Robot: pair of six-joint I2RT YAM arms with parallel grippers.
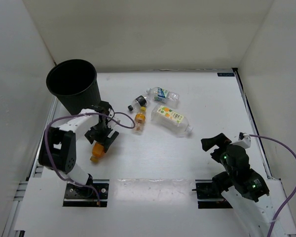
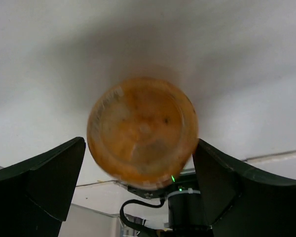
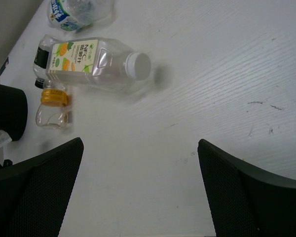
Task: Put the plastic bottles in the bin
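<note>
The black bin [image 1: 71, 86] stands at the far left. My left gripper [image 1: 104, 137] is just in front of it, jaws wide, with an orange-filled bottle [image 1: 96, 151] between the fingers and pointing toward the arm's base. In the left wrist view, the gripper [image 2: 139, 143] has this bottle's blurred round end [image 2: 142, 133] filling the gap between the fingers. A white-capped bottle with a white-green-orange label [image 1: 171, 118] [image 3: 89, 64], an orange-capped one [image 1: 140, 120] [image 3: 53, 106], a black-capped one [image 1: 137, 102] and a blue-white one [image 1: 163, 94] [image 3: 74, 12] lie mid-table. My right gripper [image 1: 214, 143] [image 3: 140, 143] is open and empty, near right.
White walls close in the table on the left, back and right. A purple cable [image 1: 126, 123] loops from the left wrist beside the orange-capped bottle. A black strip [image 1: 241, 94] runs along the table's right edge.
</note>
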